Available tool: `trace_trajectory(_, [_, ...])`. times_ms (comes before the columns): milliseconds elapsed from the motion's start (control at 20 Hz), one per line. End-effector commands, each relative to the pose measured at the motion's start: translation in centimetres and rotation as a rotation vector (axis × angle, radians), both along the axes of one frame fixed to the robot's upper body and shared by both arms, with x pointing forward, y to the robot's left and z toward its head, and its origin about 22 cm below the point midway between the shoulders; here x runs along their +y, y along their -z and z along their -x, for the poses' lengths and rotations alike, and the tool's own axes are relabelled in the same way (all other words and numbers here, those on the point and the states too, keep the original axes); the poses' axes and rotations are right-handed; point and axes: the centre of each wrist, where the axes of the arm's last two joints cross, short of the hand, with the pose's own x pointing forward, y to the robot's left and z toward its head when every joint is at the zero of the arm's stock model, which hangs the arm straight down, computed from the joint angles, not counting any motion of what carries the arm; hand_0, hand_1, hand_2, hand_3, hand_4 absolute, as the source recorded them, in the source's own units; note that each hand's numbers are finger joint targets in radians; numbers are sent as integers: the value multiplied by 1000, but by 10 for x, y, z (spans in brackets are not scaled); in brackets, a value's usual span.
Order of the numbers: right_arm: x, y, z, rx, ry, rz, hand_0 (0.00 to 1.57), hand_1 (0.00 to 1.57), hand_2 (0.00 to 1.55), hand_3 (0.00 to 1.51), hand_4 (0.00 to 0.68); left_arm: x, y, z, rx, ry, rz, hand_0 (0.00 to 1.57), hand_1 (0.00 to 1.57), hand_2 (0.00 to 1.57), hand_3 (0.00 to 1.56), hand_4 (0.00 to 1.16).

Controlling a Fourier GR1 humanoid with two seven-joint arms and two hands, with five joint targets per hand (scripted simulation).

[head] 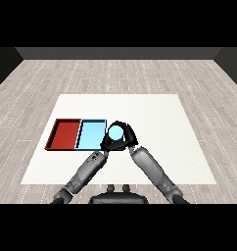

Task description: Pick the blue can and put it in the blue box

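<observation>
Right hand (pixel 129 135): seen curled round the blue can (pixel 115 132), with fingers arched over its far side and down its right flank; the can is held just beside the right edge of the blue tray, above the table's middle part.
Left hand (pixel 107 143): placed against the can's near left side, close under the right hand; whether its fingers are closed on the can or merely laid against it cannot be told.
Table (pixel 159 127): a white top, set on a grey plank floor; both trays are carried on its left half, well apart from its far edge and its right edge.
Right forearm (pixel 151 166): a grey limb, brought in from the lower right corner of the view and slanted up and left toward the can.
Left forearm (pixel 86 171): a grey limb, brought in from the lower left and slanted up and right, so that the two forearms are met at the can.
Red tray (pixel 64 134): laid nearest the table's left edge, its right wall touching the blue tray.
Blue tray (pixel 90 135): a light blue tray, laid side by side with the red one on its right.
Blue can: light blue top shown as a round disc between the fingers; it is not inside either tray.
</observation>
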Motion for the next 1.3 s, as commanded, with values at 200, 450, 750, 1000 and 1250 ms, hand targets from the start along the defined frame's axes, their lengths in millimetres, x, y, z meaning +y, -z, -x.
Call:
trace_trajectory(200, [-11,-6,-5,-1,-7,-58,1473,1473,1421,1346,480,-17,-9,-9,-26,-90,4,1571,1571,1565,1483,1140])
trace_trajectory(450, [-13,0,-4,44,-24,-48,0,0,0,0,0,2,-3,-3,-44,-94,6,1571,1571,1571,1488,1128])
trace_trajectory(750, [-15,7,4,26,-36,-13,0,0,0,0,0,-7,-19,-9,-59,-110,11,1571,1571,1571,1489,1127])
trace_trajectory(1000, [-16,8,13,33,-34,-52,0,0,0,0,0,25,-1,8,-82,-118,-27,1571,1571,1571,1489,1135])
trace_trajectory(1250, [-72,0,-5,44,46,-174,0,0,0,0,0,32,15,5,-62,-142,-65,1571,1571,1571,1490,1129])
